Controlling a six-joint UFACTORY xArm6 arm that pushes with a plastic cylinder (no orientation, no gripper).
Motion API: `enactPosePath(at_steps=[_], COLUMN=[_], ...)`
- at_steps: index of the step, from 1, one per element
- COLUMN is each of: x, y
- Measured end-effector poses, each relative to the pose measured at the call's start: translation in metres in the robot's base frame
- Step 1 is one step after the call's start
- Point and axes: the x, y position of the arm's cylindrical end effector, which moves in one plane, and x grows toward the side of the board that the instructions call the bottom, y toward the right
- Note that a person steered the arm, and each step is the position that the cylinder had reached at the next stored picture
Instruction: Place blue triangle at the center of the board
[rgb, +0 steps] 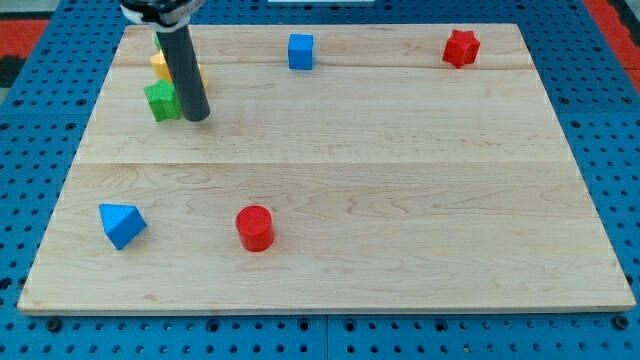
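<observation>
The blue triangle (122, 224) lies near the board's bottom left corner. My tip (196, 117) rests on the board near the top left, just to the right of a green block (161, 101), touching or nearly touching it. The rod rises from the tip to the view's top edge. The tip is far from the blue triangle, up and to the right of it.
A yellow block (162, 66) sits behind the green block, partly hidden by the rod. A blue cube (300, 51) stands at the top middle, a red star-shaped block (461, 47) at the top right, a red cylinder (255, 228) at the bottom, right of the blue triangle. The wooden board (400, 200) lies on a blue pegboard.
</observation>
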Motion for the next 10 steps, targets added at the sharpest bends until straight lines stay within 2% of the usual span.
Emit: enactPosePath(at_steps=[1,2,3,4,5,6,7,8,10], x=[0.048,0.067,0.048,0.057,0.089,0.175,0.158,0.158,0.051], y=[0.0,0.005,-0.086,-0.15,-0.151,-0.151,-0.078,0.002,0.048])
